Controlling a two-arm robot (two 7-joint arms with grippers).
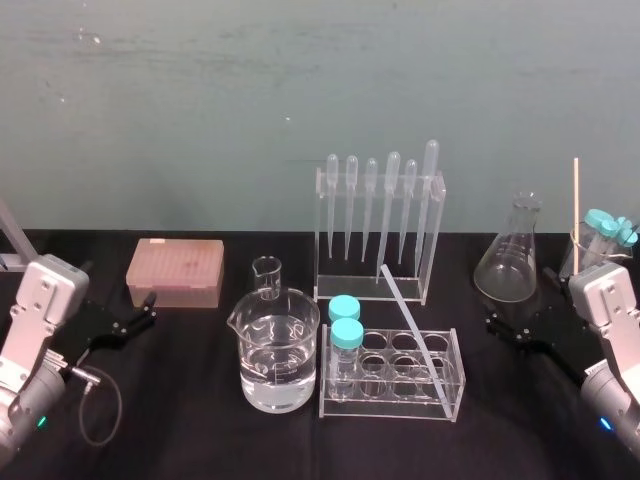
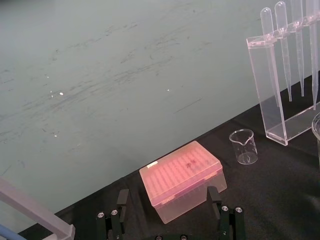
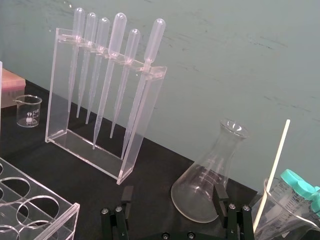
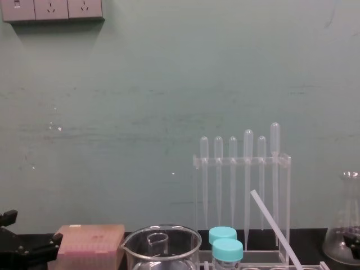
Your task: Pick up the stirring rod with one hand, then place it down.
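Risk here: stirring rod lies slanted across the tube rack, so a sloppy pinch could roll it off or knock vials (left tool and right tool both spread apart, empty).

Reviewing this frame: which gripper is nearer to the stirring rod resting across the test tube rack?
Right. The right gripper sits just right of the stirring rod, near the flask. The left gripper is farther off to its left, beyond the beaker, by the pink box.
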